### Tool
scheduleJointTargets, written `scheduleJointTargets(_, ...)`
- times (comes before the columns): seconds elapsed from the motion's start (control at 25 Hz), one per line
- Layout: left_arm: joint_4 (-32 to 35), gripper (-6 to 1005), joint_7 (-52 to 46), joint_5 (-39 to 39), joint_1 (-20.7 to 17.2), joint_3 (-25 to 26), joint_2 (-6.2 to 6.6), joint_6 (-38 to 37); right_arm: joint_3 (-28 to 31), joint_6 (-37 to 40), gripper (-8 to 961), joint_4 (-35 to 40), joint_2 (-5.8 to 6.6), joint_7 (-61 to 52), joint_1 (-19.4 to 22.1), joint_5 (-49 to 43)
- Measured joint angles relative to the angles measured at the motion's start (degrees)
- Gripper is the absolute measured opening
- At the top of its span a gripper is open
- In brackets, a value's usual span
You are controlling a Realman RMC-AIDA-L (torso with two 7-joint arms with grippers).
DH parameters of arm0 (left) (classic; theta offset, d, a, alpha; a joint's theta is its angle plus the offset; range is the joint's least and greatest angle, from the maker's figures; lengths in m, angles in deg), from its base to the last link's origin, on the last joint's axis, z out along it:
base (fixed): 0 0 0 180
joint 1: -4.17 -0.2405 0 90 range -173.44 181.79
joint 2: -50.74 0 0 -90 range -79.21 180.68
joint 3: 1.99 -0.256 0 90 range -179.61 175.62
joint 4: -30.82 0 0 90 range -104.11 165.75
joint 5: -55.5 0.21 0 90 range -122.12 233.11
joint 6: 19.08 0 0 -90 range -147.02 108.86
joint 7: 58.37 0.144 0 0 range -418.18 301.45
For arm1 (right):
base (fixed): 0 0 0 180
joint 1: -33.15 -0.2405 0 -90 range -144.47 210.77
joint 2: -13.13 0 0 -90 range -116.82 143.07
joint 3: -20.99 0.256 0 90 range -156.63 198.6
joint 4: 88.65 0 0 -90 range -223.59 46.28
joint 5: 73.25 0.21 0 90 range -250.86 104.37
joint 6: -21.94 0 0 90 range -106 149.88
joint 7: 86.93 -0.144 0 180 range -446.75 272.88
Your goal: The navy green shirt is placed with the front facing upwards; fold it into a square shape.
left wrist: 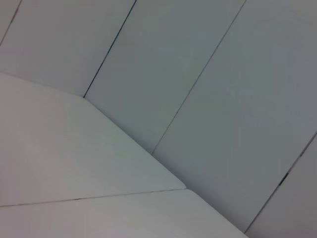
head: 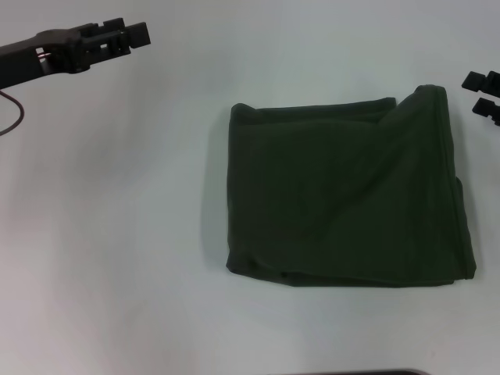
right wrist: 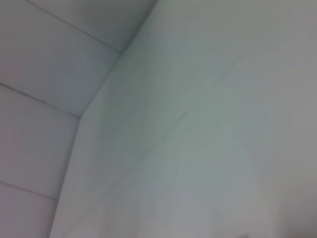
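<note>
White desk [head: 117,234] fills the head view, with the navy green shirt [head: 344,195] folded into a rough square toward its right edge, plain side up. Left gripper [head: 129,35] hovers at the far left corner, holding nothing; its fingers are parted. Right gripper [head: 484,95] peeks in at the right edge, fingers parted, empty.

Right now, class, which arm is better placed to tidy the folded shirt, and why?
Probably the right. The right gripper sits open just beside the shirt, near its bunched far right corner. The left gripper hangs far off over the bare table.
</note>
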Motion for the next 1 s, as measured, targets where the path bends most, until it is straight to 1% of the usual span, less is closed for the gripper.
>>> scheduleJointTargets(0.12,0.0,693,0.0,0.0,-0.1,0.0,0.0,0.0,0.1,3.5,766,0.2,-0.15,4.4,0.1,1.7)
scheduleJointTargets(0.28,-0.6,694,0.2,0.4,-0.1,-0.1,0.01,-0.5,-0.1,9.1,767,-0.3,-0.71,11.7,-0.2,3.5)
scheduleJointTargets(0.36,-0.9,694,0.3,0.5,-0.3,-0.2,0.1,-0.6,-0.6,10.2,767,-0.3,-1.01,13.4,-0.5,3.4)
scheduleJointTargets(0.48,-1.6,695,0.4,0.7,-0.7,-0.3,0.35,-0.6,-1.7,10.7,736,-0.3,-1.35,15.0,-0.7,3.1)
scheduleJointTargets(0.56,-1.8,695,0.4,1.0,-1.4,-1.3,0.5,-0.8,-1.8,10.7,716,-0.3,-1.49,16.0,-0.5,3.2)
scheduleJointTargets(0.64,-1.7,696,0.5,1.2,-2.0,-3.4,0.69,-1.0,-1.5,10.7,695,-0.2,-1.36,16.4,-0.2,3.4)
scheduleJointTargets(0.8,-1.9,697,0.6,1.3,-3.6,-8.0,0.9,-1.5,-2.1,10.6,654,-0.3,-0.44,16.1,0.1,2.8)
scheduleJointTargets(0.88,-1.9,697,1.3,1.3,-4.4,-9.0,0.62,-2.2,-2.5,10.6,628,-0.3,-0.18,15.9,-0.1,1.4)
scheduleJointTargets(1.0,-2.2,698,2.9,1.3,-5.2,-9.2,0.32,-4.0,-2.6,10.7,589,-0.2,0.04,15.4,-0.5,-1.0)
